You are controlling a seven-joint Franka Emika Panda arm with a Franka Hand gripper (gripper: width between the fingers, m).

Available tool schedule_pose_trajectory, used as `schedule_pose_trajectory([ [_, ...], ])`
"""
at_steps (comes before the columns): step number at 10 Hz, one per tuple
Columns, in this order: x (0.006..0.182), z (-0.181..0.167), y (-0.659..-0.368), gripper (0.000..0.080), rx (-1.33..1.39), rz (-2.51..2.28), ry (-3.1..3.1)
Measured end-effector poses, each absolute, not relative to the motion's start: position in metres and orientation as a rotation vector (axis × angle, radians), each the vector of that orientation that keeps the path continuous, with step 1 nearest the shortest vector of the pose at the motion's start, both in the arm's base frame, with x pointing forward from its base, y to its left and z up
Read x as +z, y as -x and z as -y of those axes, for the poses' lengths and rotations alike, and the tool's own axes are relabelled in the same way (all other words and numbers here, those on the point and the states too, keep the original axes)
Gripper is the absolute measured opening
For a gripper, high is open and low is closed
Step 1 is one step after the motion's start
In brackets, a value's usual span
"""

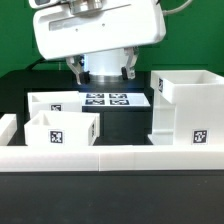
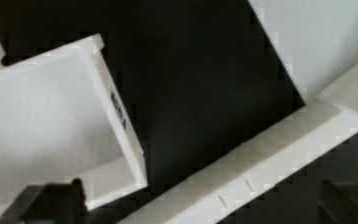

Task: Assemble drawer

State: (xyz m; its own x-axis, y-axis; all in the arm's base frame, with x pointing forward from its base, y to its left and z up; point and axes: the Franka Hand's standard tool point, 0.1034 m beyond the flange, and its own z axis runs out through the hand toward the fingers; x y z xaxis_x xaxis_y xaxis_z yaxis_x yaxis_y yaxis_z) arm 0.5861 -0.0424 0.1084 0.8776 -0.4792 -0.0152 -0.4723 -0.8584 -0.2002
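Gripper [image 1: 101,70] jaws apart (wrist view shows it plainly); tray [image 2: 51,130] near border block [image 2: 265,165], perhaps touching.

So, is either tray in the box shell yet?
Out: the near tray and far tray sit at the exterior view's left, apart from the box shell.

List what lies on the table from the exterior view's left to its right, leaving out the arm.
In order: low border block → front tray → marker board → tall open box. The second tray sits behind the front one and overlaps it, so it shares that one's place in the order.
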Motion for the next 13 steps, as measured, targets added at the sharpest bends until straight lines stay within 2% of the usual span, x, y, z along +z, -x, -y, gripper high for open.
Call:
schedule_pose_trajectory([
  [1, 0.099, 0.054, -0.580, 0.0649, 0.020, -0.532, 2.966],
  [4, 0.075, 0.074, -0.572, 0.0649, 0.068, -0.396, 3.067],
  [6, 0.066, 0.081, -0.569, 0.0649, 0.036, -0.411, 3.062],
  [11, 0.063, 0.080, -0.570, 0.0649, 0.017, -0.386, 3.069],
  [13, 0.046, 0.079, -0.568, 0.0649, -0.003, -0.380, 3.081],
])
